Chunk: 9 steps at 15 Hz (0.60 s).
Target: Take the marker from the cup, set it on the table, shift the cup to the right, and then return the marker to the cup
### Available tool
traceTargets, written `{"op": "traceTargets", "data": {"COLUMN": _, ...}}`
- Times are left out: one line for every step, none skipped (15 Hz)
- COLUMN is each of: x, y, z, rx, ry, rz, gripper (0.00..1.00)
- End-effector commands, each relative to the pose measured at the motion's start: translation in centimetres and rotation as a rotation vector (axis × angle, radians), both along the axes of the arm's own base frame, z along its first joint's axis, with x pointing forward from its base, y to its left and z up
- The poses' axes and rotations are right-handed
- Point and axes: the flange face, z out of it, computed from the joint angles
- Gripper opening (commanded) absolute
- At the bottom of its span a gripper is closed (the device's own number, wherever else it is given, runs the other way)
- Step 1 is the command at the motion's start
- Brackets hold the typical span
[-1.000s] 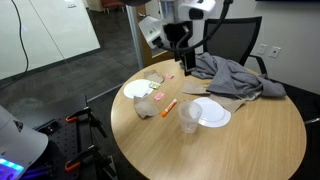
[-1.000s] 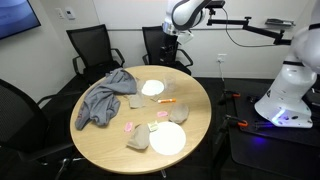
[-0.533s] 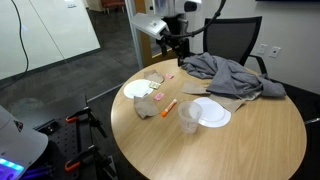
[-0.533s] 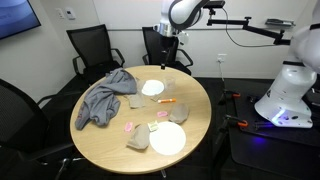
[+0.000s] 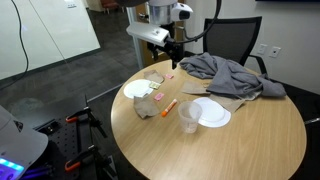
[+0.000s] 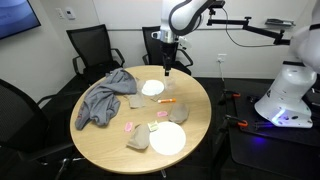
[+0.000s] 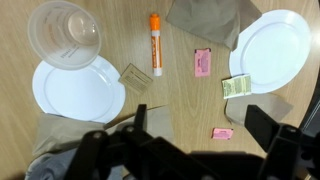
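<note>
Light tan wood of the round table [image 7: 180, 100] fills the wrist view; at far left stands the cup [image 7: 65, 35], upright and empty, at the edge of a white plate [image 7: 80, 95]; whether it touches the plate I cannot tell; it looks thin and light, so it should tip easily. Right of it the marker [image 7: 155, 43] lies flat on the bare wood, apart from the cup; its long axis runs from top to bottom of this view; which end carries the cap is not clear. I judge it light, stiff and smooth, likely to roll; the best hold is across the middle of the barrel, jaws closing square to its length. Further right lie a pink packet [image 7: 203, 63] and a second plate [image 7: 275, 50]. The gripper [image 6: 166, 66] hangs high above the table, jaws wide apart, holding nothing.
</note>
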Motion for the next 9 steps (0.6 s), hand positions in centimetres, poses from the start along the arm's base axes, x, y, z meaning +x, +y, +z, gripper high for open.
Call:
{"op": "traceTargets", "data": {"x": -0.5, "y": 1.6, "z": -1.9, "rx": -0.01, "ry": 0.016, "rz": 0.033, "gripper": 1.0}}
{"op": "traceTargets", "data": {"x": -0.5, "y": 1.9, "z": -2.6, "rx": -0.016, "ry": 0.02, "rz": 0.021, "gripper": 1.0}}
{"op": "traceTargets", "data": {"x": -0.4, "y": 2.1, "z": -3.4, "rx": -0.025, "ry": 0.017, "rz": 0.002, "gripper": 1.0}}
{"op": "traceTargets", "data": {"x": -0.3, "y": 2.3, "z": -4.3, "rx": -0.035, "ry": 0.01, "rz": -0.024, "gripper": 1.0}}
{"op": "traceTargets", "data": {"x": -0.2, "y": 2.3, "z": -5.0, "rx": -0.05, "ry": 0.003, "rz": -0.053, "gripper": 1.0}}
{"op": "traceTargets", "data": {"x": -0.2, "y": 2.4, "z": -5.8, "rx": -0.06, "ry": -0.001, "rz": -0.076, "gripper": 1.0}}
{"op": "traceTargets", "data": {"x": -0.1, "y": 2.5, "z": -6.7, "rx": -0.072, "ry": -0.007, "rz": -0.102, "gripper": 1.0}}
{"op": "traceTargets", "data": {"x": 0.0, "y": 2.5, "z": -7.6, "rx": -0.081, "ry": -0.008, "rz": -0.126, "gripper": 1.0}}
{"op": "traceTargets", "data": {"x": 0.1, "y": 2.6, "z": -8.4, "rx": -0.088, "ry": -0.007, "rz": -0.148, "gripper": 1.0}}
